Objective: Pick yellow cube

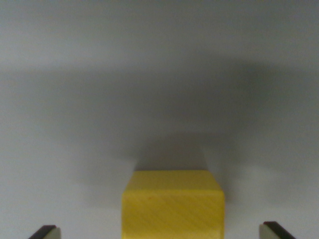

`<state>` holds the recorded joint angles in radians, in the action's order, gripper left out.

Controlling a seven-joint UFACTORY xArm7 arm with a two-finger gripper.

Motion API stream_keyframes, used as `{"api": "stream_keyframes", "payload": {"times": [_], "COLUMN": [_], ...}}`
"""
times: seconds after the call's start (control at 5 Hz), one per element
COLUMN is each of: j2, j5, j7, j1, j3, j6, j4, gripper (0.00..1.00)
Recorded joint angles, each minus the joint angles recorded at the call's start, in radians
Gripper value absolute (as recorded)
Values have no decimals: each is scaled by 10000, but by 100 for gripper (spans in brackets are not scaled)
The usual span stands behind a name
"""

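Yellow cube (172, 205) (wood grain faintly visible) sits on the pale grey counter (159, 59), between the spread fingers (45, 232), touching neither.

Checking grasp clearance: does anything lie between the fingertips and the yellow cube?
No. In the wrist view, only bare grey surface separates each fingertip from the yellow cube.

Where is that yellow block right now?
In the wrist view, the yellow cube sits bottom centre on the plain grey surface, between the two fingertips of the gripper, which stand apart from it at either side.
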<state>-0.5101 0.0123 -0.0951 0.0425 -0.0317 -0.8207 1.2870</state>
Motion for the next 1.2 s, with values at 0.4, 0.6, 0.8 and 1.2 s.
{"api": "stream_keyframes", "payload": {"times": [0.4, 0.6, 0.8, 1.2], "j2": [-157, -157, -257, -309], "j5": [12, 12, 20, 24], "j7": [-32, -32, -52, -63], "j1": [15, 15, 24, 29], "j3": [-16, -16, -27, -32], "j6": [201, 201, 330, 396], "j4": [-80, -80, -132, -158], "gripper": [0, 0, 0, 0]}}
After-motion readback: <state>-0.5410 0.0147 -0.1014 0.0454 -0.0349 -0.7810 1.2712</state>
